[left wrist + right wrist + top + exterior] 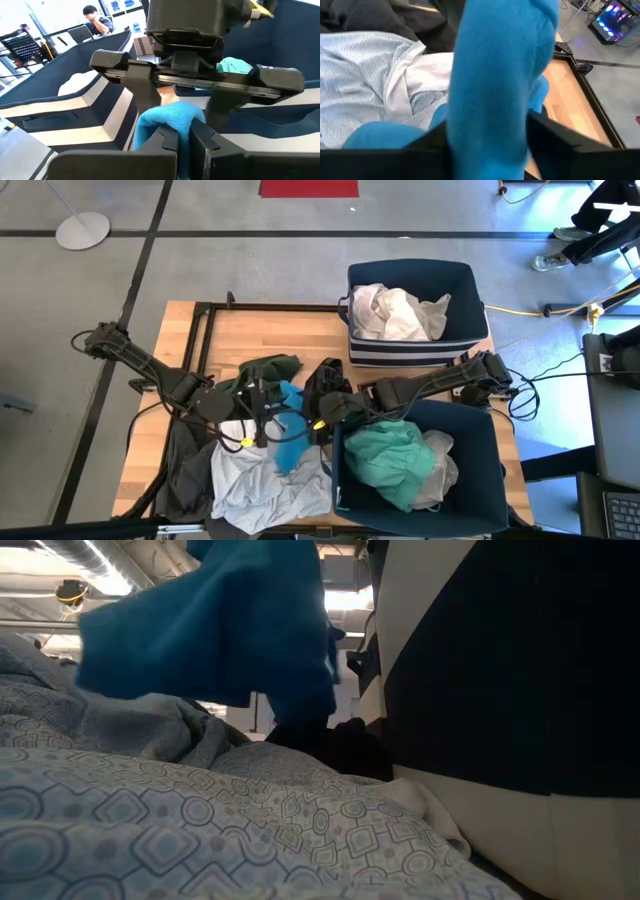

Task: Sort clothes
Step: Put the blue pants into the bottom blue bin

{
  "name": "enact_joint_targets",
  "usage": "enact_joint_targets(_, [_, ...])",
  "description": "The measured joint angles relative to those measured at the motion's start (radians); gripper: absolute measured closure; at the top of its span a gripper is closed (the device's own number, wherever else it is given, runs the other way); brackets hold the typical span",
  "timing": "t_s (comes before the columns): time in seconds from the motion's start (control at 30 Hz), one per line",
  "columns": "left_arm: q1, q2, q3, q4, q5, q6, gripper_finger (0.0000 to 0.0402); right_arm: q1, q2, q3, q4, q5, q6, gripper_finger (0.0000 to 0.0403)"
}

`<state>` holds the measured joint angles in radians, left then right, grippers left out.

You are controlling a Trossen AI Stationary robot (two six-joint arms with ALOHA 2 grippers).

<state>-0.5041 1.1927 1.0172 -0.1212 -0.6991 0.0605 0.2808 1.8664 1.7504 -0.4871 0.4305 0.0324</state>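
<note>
A teal blue garment (288, 442) is held between the two tools above the middle of the worktop (290, 330), just beside the near navy bin (480, 470). In the left wrist view, the left tool (186, 134) is seen closed on a fold of this blue cloth (170, 117), and the right tool (197, 82) is directly opposite, with its fingers (142, 97) spread on both sides of the same fold. In the right wrist view, the blue cloth (500, 85) fills the gap between the right tool's own fingers (555, 132), but whether they press on it cannot be told. In the low view, the garment (220, 625) hangs down from above, so its long axis is roughly vertical.

Under it, a light grey patterned garment (265, 485) lies spread at the near edge of the worktop, with a charcoal grey piece (185, 465) at its left. A dark green garment (270, 370) lies just behind the tools. The far bin (415, 350) holds white clothes (395, 310); the near bin holds a turquoise garment (385, 460) and a pale one (440, 470).

No writing or label can be read on the clothes or the bins.
</note>
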Motion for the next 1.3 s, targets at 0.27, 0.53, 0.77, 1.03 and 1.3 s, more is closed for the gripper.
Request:
enact_joint_targets(0.27, [0.0,0.0,0.0,0.0,0.0,-0.027,0.0387,0.0,0.0,0.0,-0.004,-0.032,-0.067,0.0378])
enact_joint_targets(0.53, [0.002,-0.009,0.0,0.002,0.0,-0.07,0.0379,0.0,-0.021,0.004,-0.002,-0.03,-0.079,0.0382])
enact_joint_targets(0.77, [0.0,-0.06,0.0,-0.047,0.0,-0.085,0.0295,0.0,-0.05,0.006,0.013,-0.031,-0.091,0.0382])
enact_joint_targets(1.03, [-0.026,-0.187,0.0,-0.21,0.0,-0.17,0.0232,0.001,-0.056,0.104,-0.049,-0.02,-0.118,0.0385])
enact_joint_targets(1.3, [-0.033,-0.245,0.0,-0.445,0.0,-0.351,0.0229,0.013,-0.057,0.293,-0.234,0.03,-0.118,0.0378])
